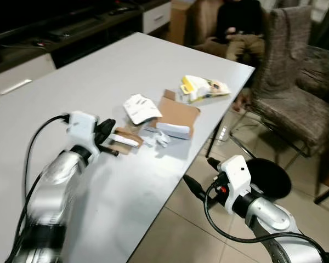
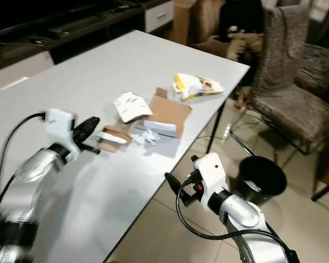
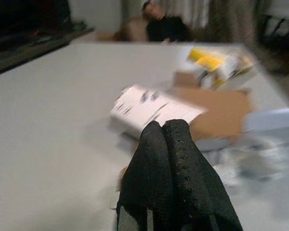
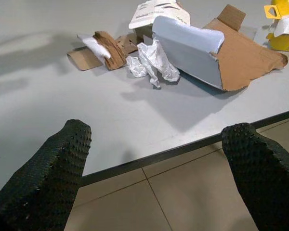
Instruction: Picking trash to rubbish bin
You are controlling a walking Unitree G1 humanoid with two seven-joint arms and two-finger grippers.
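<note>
Grey table (image 1: 126,71) strewn with cardboard scraps (image 1: 178,115)

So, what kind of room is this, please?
Probably a home living or dining room: a white table strewn with trash, an upholstered chair beside it, a low dark media cabinet behind, and a black rubbish bin on the tiled floor.

Two silver metallic arms, white plastic wrist housings, black cables looping off each. Left end effector (image 1: 107,131) and right end effector (image 1: 200,175): long black fingers, dimpled rubbery pads (image 4: 53,168).
</note>
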